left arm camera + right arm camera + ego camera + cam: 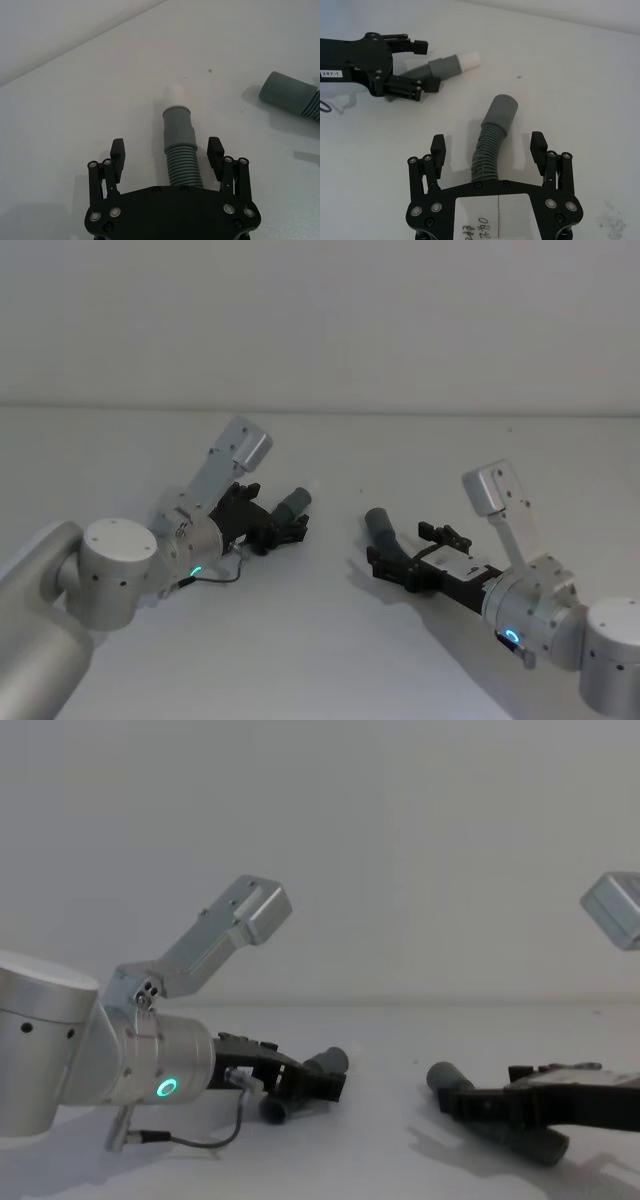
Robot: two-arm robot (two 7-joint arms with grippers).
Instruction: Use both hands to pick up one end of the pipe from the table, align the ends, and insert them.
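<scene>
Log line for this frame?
left hand open astride white-tipped hose piece | right hand open astride curved hose piece | both on table, unjoined

On my screens I count two ribbed hose pieces: the left hose and the right hose. I see two grey cuffs, one per piece: the left cuff and the right cuff. There is one white tip, on the left hose alone. I have two grippers, the left gripper and the right gripper, each with two fingers, four in all. There are two arms, the left arm and the right arm. I count two glowing rings, the left ring and the right ring, and one table.
</scene>
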